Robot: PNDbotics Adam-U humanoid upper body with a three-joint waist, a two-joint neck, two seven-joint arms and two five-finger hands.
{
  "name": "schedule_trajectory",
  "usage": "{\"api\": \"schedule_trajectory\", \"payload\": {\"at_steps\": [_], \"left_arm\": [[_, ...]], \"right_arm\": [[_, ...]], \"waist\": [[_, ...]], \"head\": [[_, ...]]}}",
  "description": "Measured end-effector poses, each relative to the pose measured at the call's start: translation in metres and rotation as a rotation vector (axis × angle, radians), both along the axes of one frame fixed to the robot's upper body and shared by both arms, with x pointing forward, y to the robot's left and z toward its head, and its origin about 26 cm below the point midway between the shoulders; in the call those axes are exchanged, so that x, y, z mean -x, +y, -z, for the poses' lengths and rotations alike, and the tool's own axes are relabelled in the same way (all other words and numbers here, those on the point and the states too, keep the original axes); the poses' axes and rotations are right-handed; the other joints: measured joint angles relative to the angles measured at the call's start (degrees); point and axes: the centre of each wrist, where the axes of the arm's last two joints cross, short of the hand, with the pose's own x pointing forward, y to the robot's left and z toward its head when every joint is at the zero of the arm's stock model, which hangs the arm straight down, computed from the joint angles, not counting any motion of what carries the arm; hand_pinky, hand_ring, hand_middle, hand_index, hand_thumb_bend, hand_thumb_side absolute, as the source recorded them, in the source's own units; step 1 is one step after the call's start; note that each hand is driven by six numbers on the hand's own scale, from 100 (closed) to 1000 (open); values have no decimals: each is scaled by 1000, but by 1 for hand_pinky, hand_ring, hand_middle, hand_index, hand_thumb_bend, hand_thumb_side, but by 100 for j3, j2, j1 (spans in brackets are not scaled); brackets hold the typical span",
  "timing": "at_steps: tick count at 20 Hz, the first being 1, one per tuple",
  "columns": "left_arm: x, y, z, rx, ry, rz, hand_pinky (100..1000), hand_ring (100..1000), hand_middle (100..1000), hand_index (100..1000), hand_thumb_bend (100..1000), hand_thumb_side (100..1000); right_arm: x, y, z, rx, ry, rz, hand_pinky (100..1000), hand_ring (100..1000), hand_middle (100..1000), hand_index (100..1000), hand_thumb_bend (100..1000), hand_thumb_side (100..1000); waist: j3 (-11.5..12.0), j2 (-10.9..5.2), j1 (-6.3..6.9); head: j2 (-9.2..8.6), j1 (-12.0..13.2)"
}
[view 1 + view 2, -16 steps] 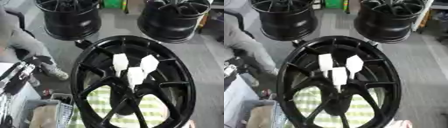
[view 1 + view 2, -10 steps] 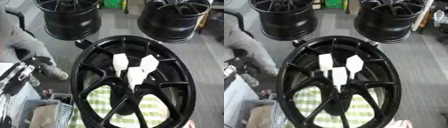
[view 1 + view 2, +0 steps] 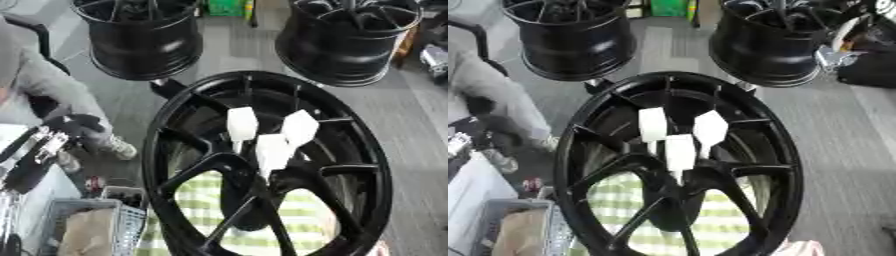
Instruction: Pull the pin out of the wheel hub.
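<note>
Pins, three white ones with chunky cube-shaped heads (image 3: 242, 123) (image 3: 298, 127) (image 3: 272, 148), stand clustered in the hub of the big black wheel (image 3: 175, 130), which lies face-up at the near middle over a green-checked cloth (image 3: 210, 195), presumably so the heads stick up within easy reach. The left robot hand shows at the left edge, but not clearly, so I cannot tell the state of the fingers, and no pin is gripped yet. Two more black rims (image 3: 144, 37) (image 3: 346, 37) sit well apart at the far side, out of the way.

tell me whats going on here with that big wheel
A large black wheel stands in front of the robot with three white pins sticking up from its hub. Nothing is touching them at this moment. What seems to be the robot's left hand shows at the left edge, away from the wheel. No pin is out yet.
</note>
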Motion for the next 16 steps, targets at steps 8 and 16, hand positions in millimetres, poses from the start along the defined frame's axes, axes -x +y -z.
{"api": "schedule_trajectory", "payload": {"at_steps": [8,16], "left_arm": [[-1,-3,0,-4,2,19,555,510,668,802,100,808],[-1,-4,-1,-6,1,29,555,510,668,801,100,810]], "right_arm": [[-9,26,1,202,268,-187,747,798,882,961,100,603],[-27,47,2,331,307,-281,808,828,898,974,100,539]], "waist": [[34,-3,-49],[61,-5,-38]], "head": [[0,-139],[0,-268]]}}
